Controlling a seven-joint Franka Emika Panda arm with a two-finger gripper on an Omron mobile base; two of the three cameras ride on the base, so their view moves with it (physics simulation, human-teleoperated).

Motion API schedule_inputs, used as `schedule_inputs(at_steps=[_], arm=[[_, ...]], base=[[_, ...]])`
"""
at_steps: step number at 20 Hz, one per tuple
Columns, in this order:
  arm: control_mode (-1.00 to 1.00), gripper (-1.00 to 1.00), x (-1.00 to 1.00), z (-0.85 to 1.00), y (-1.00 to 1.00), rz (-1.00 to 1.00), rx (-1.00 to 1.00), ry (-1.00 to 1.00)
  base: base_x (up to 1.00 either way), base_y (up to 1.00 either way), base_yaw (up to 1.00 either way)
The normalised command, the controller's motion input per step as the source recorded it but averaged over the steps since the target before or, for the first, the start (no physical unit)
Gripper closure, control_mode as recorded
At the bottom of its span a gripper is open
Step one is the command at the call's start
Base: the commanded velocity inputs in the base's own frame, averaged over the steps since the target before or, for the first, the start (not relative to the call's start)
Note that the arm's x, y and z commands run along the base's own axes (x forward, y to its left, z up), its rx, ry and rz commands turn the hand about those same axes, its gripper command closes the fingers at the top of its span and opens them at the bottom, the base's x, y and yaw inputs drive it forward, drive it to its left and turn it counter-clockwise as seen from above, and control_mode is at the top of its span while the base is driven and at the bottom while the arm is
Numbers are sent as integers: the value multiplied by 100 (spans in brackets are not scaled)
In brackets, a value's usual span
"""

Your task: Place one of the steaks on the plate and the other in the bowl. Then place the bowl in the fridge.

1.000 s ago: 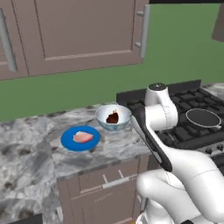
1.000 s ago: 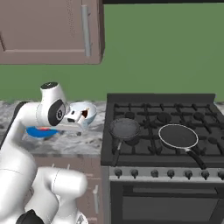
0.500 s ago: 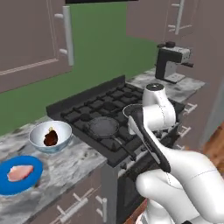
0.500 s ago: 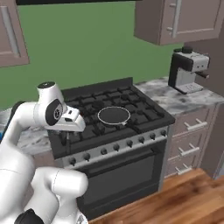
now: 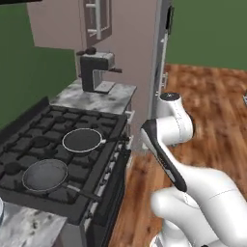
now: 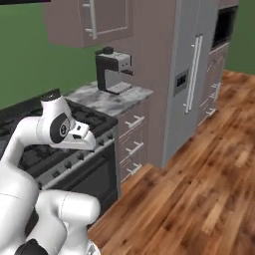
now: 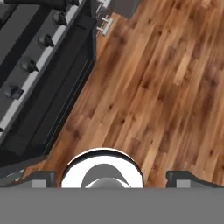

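White arm's gripper [image 7: 111,177], jaws wide and holding nothing, is pointing down at the wood floor [image 7: 166,87] beside the stove [image 5: 58,154], facing the closed grey fridge [image 6: 191,74], whose door likely needs opening next.

fridge [image 6: 191,74] top cut off by frame edge, stove [image 5: 53,159] left side cropped
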Motion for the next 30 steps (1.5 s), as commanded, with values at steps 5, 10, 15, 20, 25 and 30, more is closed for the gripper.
schedule_inputs(at_steps=[5, 10, 15, 20, 25, 30], arm=[[100, -100, 0, 0, 0, 0, 0, 0], [100, -100, 0, 0, 0, 0, 0, 0], [100, -100, 0, 0, 0, 0, 0, 0], [100, -100, 0, 0, 0, 0, 0, 0], [100, -100, 0, 0, 0, 0, 0, 0], [100, -100, 0, 0, 0, 0, 0, 0]], base=[[78, -52, -57], [100, -87, -7], [100, -93, 23], [100, -100, 37], [95, -91, 51], [66, -71, 66]])
